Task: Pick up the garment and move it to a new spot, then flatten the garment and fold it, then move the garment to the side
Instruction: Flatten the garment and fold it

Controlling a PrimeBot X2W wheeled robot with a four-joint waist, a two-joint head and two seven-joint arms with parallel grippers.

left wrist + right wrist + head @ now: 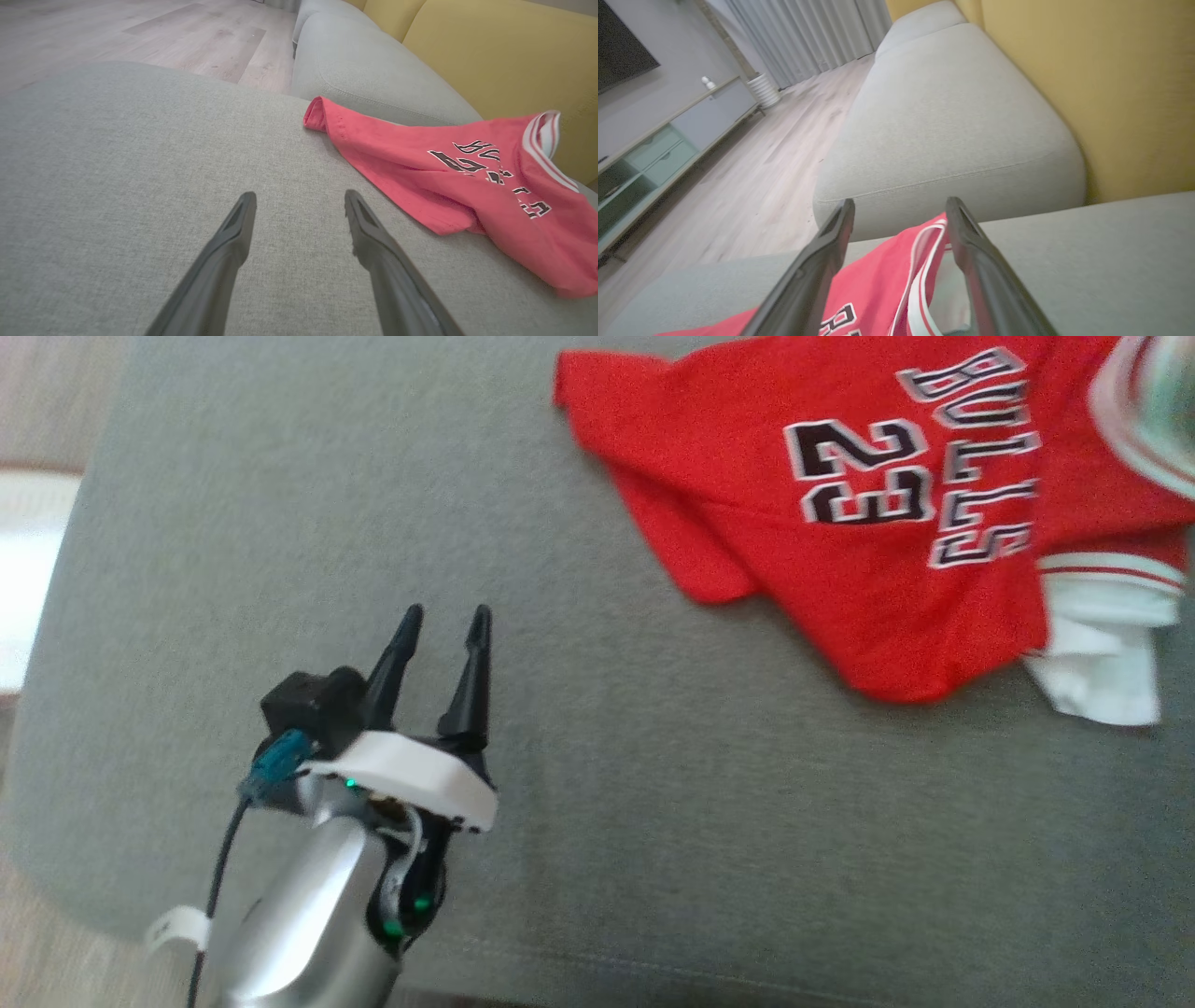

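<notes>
Looking down on a broad grey woven-fabric sofa cushion (653,859), softly rounded at its edges, with pale wood-plank flooring (187,37) beyond it and a mustard-yellow upholstered backrest (490,60) behind. Finding the left gripper (447,611) at the lower left, hovering over bare cushion well apart from the cloth, spreading its two dark tapered fingers wide with nothing between them. Moving rightward, meeting the red knit basketball jersey (840,569) lying rumpled on the cushion's right part, carrying black-and-white "BULLS 23" lettering sideways from the head camera, showing striped white-and-red trim and a white patch of cloth peeking out at its lower right. Losing the jersey's right edge past the frame and into a blurred smear in the top corner. Seeing the right gripper (900,202) from its own wrist camera, poised over the jersey's striped trim, holding its jaws apart and clamping nothing; being unable to tell whether touching the cloth.
</notes>
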